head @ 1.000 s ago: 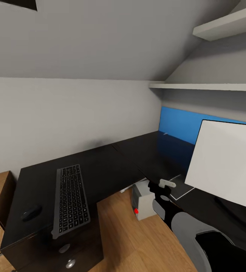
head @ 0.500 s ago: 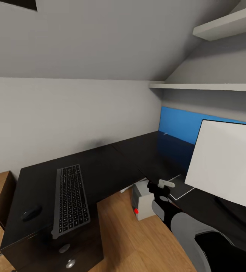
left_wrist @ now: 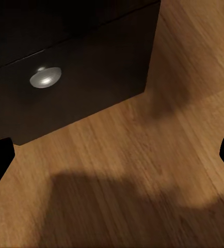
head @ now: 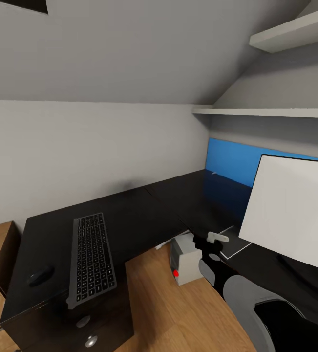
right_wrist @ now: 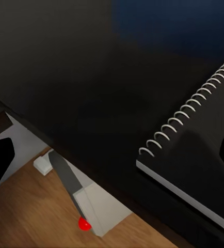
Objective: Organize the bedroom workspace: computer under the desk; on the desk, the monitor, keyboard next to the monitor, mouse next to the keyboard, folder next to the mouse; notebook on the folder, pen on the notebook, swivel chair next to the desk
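Little has changed: right pincer (head: 211,243) nudged slightly toward the notebook (right_wrist: 194,155), fingers spread wide, nothing held. Likely lining up a pickup. Notebook lies flat at the worktop's (head: 129,215) front edge, above the computer (head: 184,259), beside the monitor (head: 290,215). Spiral spine runs square to that edge; long axis hidden. Left pincer (left_wrist: 112,155) wide, over floor.

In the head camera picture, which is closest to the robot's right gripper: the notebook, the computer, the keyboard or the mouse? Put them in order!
From the right gripper:
1. notebook, right beside it on the desk.
2. computer, under the desk edge just below it.
3. keyboard, across the desk's left wing.
4. mouse, farthest left.
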